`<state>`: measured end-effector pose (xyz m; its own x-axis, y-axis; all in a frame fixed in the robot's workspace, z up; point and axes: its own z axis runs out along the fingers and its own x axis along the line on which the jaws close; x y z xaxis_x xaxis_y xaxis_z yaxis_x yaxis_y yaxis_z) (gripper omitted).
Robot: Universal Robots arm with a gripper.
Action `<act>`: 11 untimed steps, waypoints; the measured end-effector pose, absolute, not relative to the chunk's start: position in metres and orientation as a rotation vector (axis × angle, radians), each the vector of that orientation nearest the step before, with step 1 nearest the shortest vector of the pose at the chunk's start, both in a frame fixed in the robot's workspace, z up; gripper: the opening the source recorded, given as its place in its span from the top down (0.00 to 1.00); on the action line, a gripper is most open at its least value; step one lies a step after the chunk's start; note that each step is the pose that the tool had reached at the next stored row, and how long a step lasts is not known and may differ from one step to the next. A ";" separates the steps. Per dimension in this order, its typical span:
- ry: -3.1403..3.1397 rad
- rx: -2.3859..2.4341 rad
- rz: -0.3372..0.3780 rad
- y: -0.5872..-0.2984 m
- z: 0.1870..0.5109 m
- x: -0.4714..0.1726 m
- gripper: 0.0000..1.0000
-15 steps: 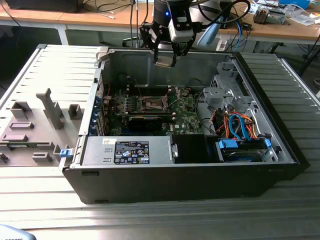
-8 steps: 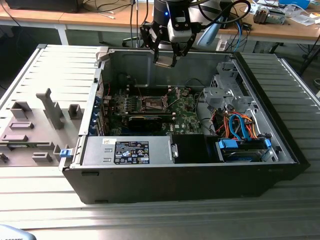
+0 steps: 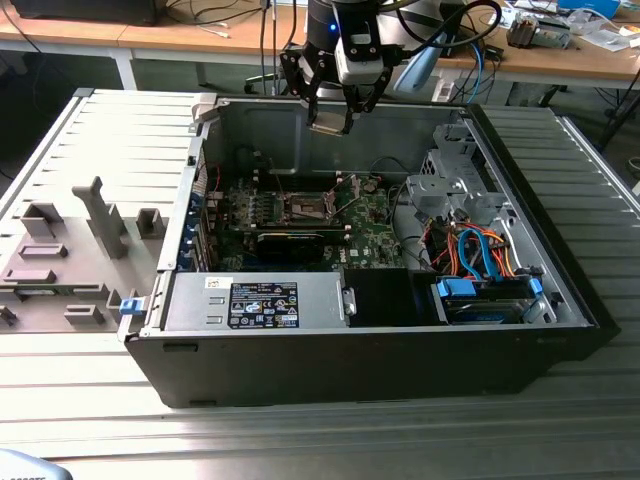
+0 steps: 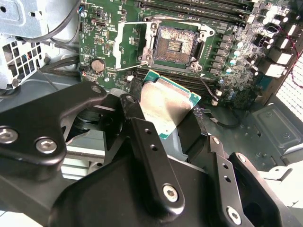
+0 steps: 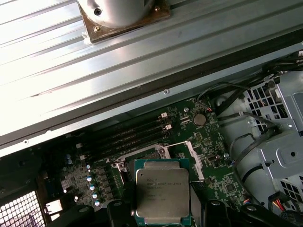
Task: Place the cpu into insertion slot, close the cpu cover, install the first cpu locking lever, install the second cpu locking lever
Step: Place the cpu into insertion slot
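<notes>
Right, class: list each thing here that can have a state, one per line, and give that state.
gripper: shut on the cpu.
cpu: held in the air, not yet seated.
slot: empty and uncovered.
cover: swung open.
case: open, insides exposed.

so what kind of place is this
Probably a robotics lab or workshop: an open PC case on a ribbed metal table, cluttered wooden desks behind, and the pincer holding a cpu over the motherboard.
</notes>
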<state>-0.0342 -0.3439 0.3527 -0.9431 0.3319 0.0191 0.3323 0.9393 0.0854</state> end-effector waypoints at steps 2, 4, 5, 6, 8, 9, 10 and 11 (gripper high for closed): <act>-3.089 -0.529 -0.137 -0.344 0.353 -0.034 0.45; -3.088 -0.537 -0.137 -0.344 0.353 -0.034 0.45; -3.088 -0.541 -0.137 -0.344 0.353 -0.034 0.45; -3.087 -0.544 -0.137 -0.344 0.353 -0.034 0.45; -3.086 -0.550 -0.137 -0.344 0.353 -0.034 0.45; -3.085 -0.554 -0.137 -0.344 0.353 -0.034 0.45; -3.085 -0.558 -0.137 -0.344 0.353 -0.034 0.45; -3.085 -0.560 -0.137 -0.344 0.353 -0.034 0.45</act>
<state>-0.0342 -0.3439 0.3527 -0.9364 0.3504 0.0191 0.3507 0.9326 0.0853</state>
